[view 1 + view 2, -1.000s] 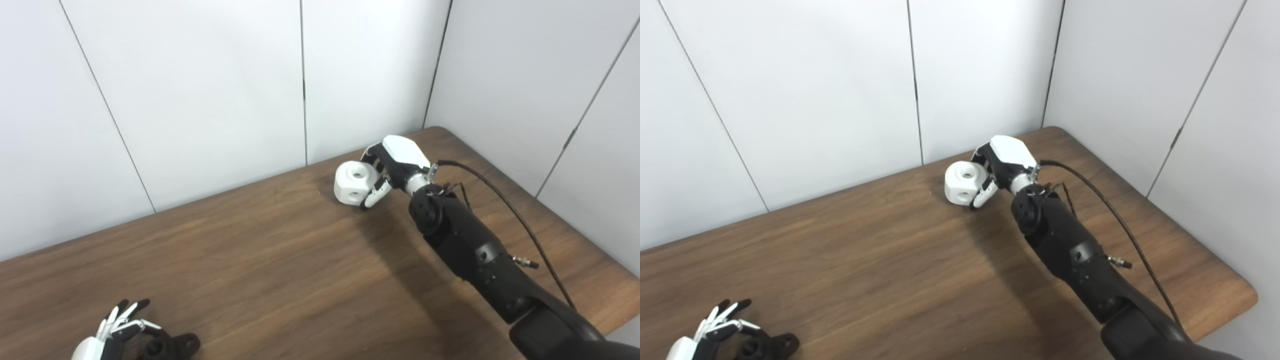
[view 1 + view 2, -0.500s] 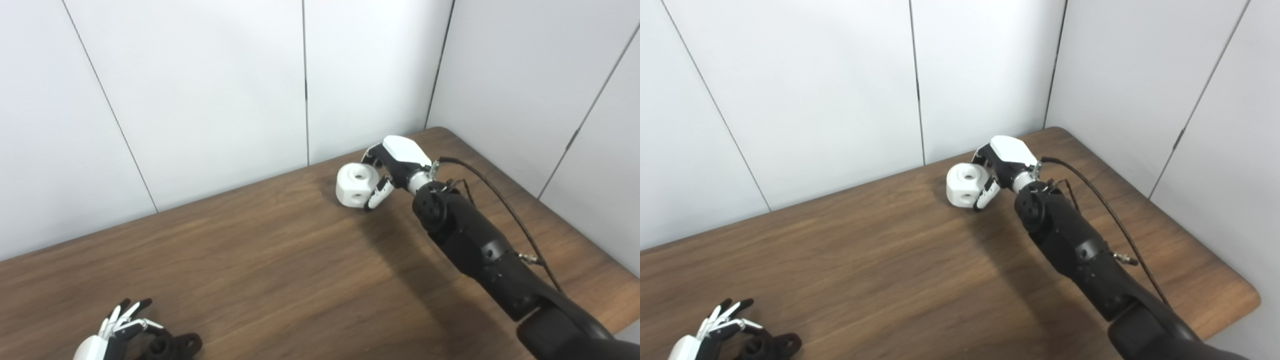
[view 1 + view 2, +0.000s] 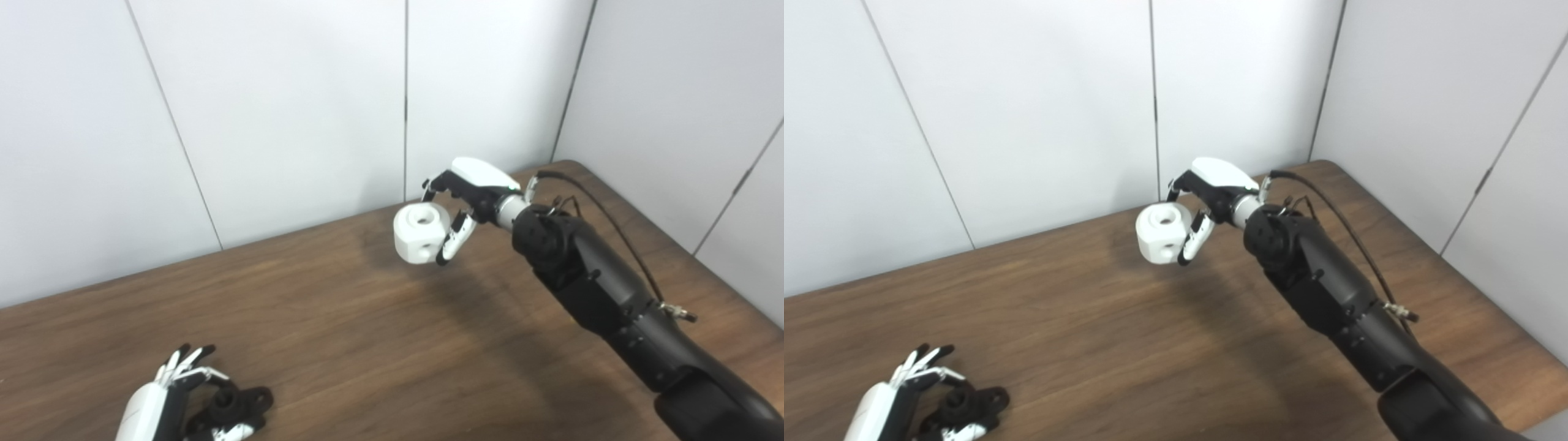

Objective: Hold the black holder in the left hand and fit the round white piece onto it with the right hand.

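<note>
At the lower left the left robot hand [image 3: 160, 401] lies low over the worktop [image 3: 343, 343], its fingers [image 3: 184, 361] splayed upward and its thumb curled under the holder [image 3: 236, 407]; the holder, black and lumpy with a round socket on top, sits on the worktop against the palm; whether the robot hand truly grips it or only cups it I cannot tell; the wrist is cut off by the bottom edge. The middle of the brown wooden worktop carries a soft shadow beneath the raised piece. Farther right, near the back edge, the white piece [image 3: 419, 233] hangs clear of the worktop, well apart from the holder; it is round with a hole in its top face and a smaller one in its side. The right robot hand [image 3: 468, 199] grasps it, fingers over the far side and thumb down the near side; its black arm [image 3: 612, 306] runs to the lower right corner, a cable [image 3: 600, 208] looping beside it; white wall panels [image 3: 275, 110] stand behind.
</note>
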Robot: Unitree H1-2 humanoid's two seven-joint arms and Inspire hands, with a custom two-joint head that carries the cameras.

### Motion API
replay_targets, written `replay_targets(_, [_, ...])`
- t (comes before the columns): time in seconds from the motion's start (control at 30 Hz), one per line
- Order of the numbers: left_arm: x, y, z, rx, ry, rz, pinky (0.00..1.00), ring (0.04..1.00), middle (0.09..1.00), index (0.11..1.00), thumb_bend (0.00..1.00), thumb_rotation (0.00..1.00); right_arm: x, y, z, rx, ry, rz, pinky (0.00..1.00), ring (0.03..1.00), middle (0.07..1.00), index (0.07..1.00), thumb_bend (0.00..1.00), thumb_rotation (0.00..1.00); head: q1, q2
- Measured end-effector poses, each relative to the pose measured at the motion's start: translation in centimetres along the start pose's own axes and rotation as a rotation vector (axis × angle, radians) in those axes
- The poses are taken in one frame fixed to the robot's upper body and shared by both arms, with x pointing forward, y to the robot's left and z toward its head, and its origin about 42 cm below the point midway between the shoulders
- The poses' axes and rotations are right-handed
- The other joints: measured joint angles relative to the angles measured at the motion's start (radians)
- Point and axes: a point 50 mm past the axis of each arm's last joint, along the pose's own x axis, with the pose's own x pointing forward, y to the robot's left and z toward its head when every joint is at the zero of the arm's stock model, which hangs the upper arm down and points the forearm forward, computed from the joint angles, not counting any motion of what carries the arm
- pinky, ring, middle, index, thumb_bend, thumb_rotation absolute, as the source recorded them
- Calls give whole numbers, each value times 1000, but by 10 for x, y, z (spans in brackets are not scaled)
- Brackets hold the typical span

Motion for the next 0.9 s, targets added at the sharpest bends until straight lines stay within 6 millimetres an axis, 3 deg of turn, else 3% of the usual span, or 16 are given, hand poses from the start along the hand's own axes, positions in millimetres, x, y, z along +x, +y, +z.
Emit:
replay_targets(0.17, [5, -4, 4, 0, -9, 4, 1000, 1000, 902, 481, 519, 40, -9, -4, 16, -3, -38, 4, 807, 902, 885, 476, 512, 130, 34, 0])
replay_targets(0.3, [8, -8, 8, 15, -8, 4, 1000, 1000, 903, 481, 519, 40, -15, -5, 33, 26, -78, 6, 845, 932, 905, 477, 512, 132, 60, 0])
replay_targets(0.63, [19, -22, 20, 21, -8, -9, 1000, 1000, 911, 481, 520, 42, -35, -6, 56, 50, -185, 36, 967, 989, 935, 479, 512, 128, 187, 28])
replay_targets(0.9, [34, -36, 33, 6, -22, -20, 1000, 1000, 912, 480, 520, 42, -44, 12, 81, 88, -268, 74, 994, 992, 930, 478, 513, 128, 233, 38])
